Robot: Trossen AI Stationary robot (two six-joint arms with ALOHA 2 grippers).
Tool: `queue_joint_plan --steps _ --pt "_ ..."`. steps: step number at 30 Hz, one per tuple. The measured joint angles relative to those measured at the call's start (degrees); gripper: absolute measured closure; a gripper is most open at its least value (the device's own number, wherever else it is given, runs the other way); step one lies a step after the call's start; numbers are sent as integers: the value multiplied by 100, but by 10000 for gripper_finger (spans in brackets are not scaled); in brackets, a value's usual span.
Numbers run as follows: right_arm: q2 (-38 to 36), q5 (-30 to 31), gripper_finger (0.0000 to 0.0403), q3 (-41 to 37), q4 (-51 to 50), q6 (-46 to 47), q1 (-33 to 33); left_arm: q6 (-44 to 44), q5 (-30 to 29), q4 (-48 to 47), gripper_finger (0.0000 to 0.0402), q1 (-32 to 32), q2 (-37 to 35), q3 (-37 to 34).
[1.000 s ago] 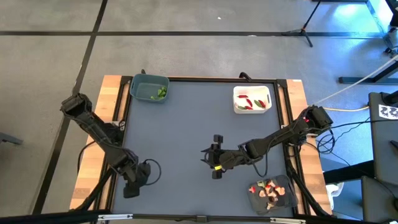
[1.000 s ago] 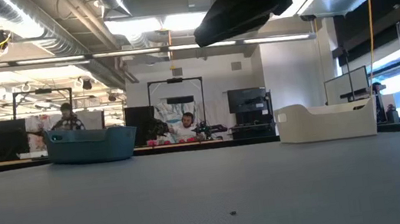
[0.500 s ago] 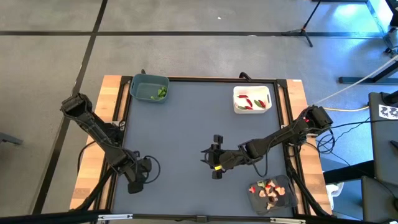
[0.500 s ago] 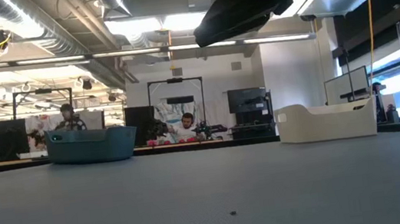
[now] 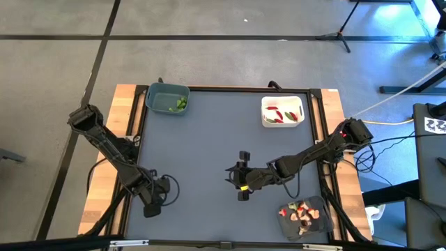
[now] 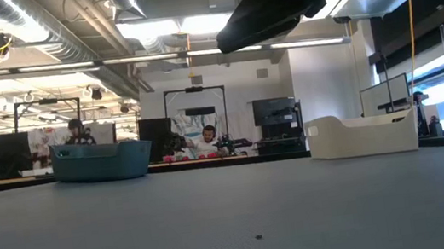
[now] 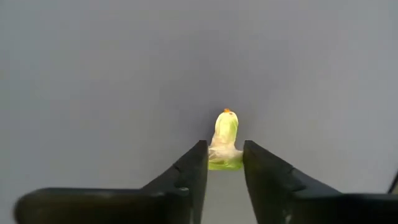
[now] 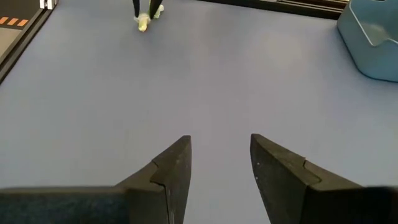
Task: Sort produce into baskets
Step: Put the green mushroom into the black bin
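Note:
A small yellow-green piece of produce (image 7: 225,138) lies on the grey mat near the table's near left corner. My left gripper (image 7: 224,160) points down over it and is closing on it; the right wrist view shows the piece (image 8: 143,25) far off. My right gripper (image 8: 220,155) hangs open over the middle of the mat (image 5: 234,178) with nothing between its fingers. The blue-grey basket (image 5: 167,98) holds green pieces, the white basket (image 5: 282,111) red and green ones, and the dark grey tray (image 5: 304,217) mixed ones. My left gripper is closing on the wide green lower end (image 7: 224,164) of the yellow-green piece with its two fingertips. The fingers come from above, pointing steeply down. The piece's pale narrow end (image 7: 226,118) sticks out past the fingertips, and the piece appears to rest on the mat.
The blue-grey basket stands at the far left corner, the white one at the far right, and the dark tray at the near right. A black frame rail (image 5: 230,89) runs around the mat. People sit at desks in the room behind (image 6: 207,139).
My left gripper has tipped a little over the yellow-green piece and edged slightly toward the table's right, staying at the near left corner.

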Motion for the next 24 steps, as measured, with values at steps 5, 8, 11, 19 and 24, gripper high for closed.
queue_joint_plan --steps 5,8,11,19,24 --pt "0 0 237 0 -2 -1 0 561 -11 391 340 -112 235 11" --pt "0 0 237 0 -7 0 0 676 -65 468 343 -130 513 29" --pt "0 0 237 0 -15 -1 0 630 -96 536 341 -132 721 39" --pt "0 0 237 0 -17 -2 0 755 187 720 383 -133 851 33" --pt "0 0 237 0 -22 -2 0 684 327 746 396 -138 862 56"
